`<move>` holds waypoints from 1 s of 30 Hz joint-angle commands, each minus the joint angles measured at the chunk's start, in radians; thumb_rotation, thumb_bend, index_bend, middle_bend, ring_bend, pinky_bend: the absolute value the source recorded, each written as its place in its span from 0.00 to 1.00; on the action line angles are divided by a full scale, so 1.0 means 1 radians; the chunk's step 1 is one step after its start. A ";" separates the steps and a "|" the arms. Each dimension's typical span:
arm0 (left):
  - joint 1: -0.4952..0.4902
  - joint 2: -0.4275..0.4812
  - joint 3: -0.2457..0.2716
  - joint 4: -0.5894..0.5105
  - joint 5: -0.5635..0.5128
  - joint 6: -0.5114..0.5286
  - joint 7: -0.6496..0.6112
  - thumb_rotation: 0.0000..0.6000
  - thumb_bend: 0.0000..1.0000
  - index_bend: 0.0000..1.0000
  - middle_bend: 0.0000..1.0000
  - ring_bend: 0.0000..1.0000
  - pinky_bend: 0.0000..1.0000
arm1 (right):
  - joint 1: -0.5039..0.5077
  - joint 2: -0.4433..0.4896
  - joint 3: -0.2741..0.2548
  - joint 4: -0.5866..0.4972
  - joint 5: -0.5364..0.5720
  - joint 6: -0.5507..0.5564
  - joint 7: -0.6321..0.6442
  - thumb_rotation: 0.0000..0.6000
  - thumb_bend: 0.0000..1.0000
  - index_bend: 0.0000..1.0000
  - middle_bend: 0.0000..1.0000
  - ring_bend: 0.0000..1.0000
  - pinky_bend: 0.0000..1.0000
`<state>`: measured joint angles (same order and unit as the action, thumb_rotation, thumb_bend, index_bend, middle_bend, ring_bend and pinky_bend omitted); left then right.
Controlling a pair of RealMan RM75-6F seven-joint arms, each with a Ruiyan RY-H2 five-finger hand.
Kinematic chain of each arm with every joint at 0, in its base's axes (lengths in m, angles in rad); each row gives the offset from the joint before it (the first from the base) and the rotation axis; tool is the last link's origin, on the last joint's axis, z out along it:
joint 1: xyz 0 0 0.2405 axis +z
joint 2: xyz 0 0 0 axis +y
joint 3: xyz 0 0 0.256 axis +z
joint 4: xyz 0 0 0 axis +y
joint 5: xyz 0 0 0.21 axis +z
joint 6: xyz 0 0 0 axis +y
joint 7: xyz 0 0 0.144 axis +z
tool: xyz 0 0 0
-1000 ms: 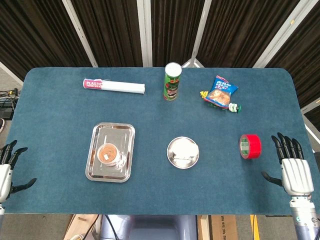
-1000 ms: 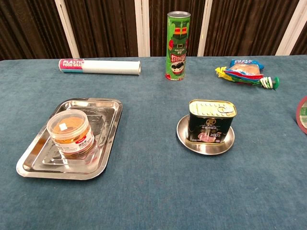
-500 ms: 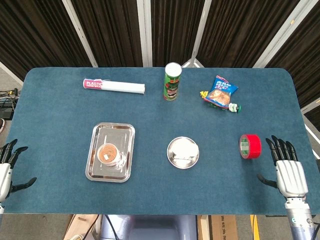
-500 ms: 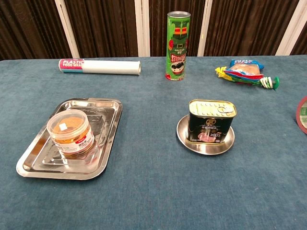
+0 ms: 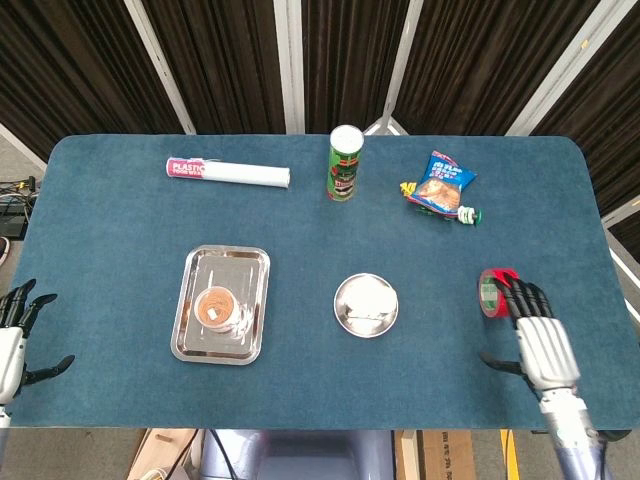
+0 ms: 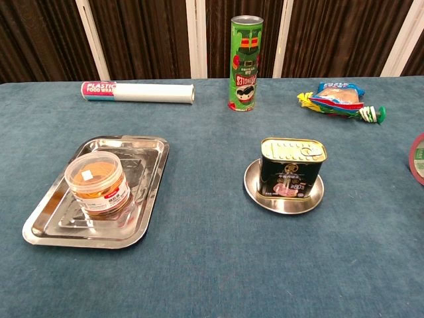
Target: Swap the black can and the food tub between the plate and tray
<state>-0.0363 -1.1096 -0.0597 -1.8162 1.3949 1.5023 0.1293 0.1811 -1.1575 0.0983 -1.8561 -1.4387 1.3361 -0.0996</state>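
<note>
The black can [image 6: 291, 167] stands upright on the small round metal plate [image 6: 317, 195]; from the head view its pale lid [image 5: 366, 299] shows on that plate [image 5: 343, 311]. The clear food tub [image 6: 97, 181] with brown contents sits in the steel tray [image 6: 142, 199], also seen from above as tub [image 5: 216, 309] in tray [image 5: 192, 290]. My right hand [image 5: 536, 337] hovers open near the table's front right, its fingertips overlapping the red tape roll. My left hand [image 5: 14, 335] hangs open over the front left edge. Neither hand shows in the chest view.
A red tape roll [image 5: 491, 290] lies right of the plate. At the back stand a green chips tube [image 5: 344, 163], a plastic wrap roll [image 5: 228, 173] and a snack bag [image 5: 440, 186]. The table edge runs close to both hands.
My right hand has moved left and inward over the table, from beside the edge to just next to the tape roll. The left hand has barely moved; objects are unmoved.
</note>
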 commanded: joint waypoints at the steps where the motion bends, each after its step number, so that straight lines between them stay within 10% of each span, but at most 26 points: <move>1: -0.002 -0.003 -0.002 0.001 0.000 -0.002 0.002 1.00 0.08 0.19 0.00 0.00 0.05 | 0.098 -0.001 0.051 -0.112 0.105 -0.126 -0.118 1.00 0.03 0.01 0.00 0.00 0.00; 18: -0.002 0.010 -0.010 0.001 -0.023 -0.008 -0.027 1.00 0.08 0.19 0.00 0.00 0.05 | 0.346 -0.246 0.148 -0.105 0.546 -0.193 -0.480 1.00 0.03 0.03 0.03 0.05 0.00; 30: -0.005 0.010 -0.016 0.002 -0.046 -0.017 -0.023 1.00 0.08 0.19 0.00 0.00 0.05 | 0.412 -0.408 0.159 0.041 0.581 -0.133 -0.486 1.00 0.03 0.20 0.25 0.25 0.00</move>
<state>-0.0408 -1.0996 -0.0758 -1.8144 1.3511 1.4868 0.1055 0.5861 -1.5346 0.2536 -1.8430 -0.8397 1.1775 -0.5960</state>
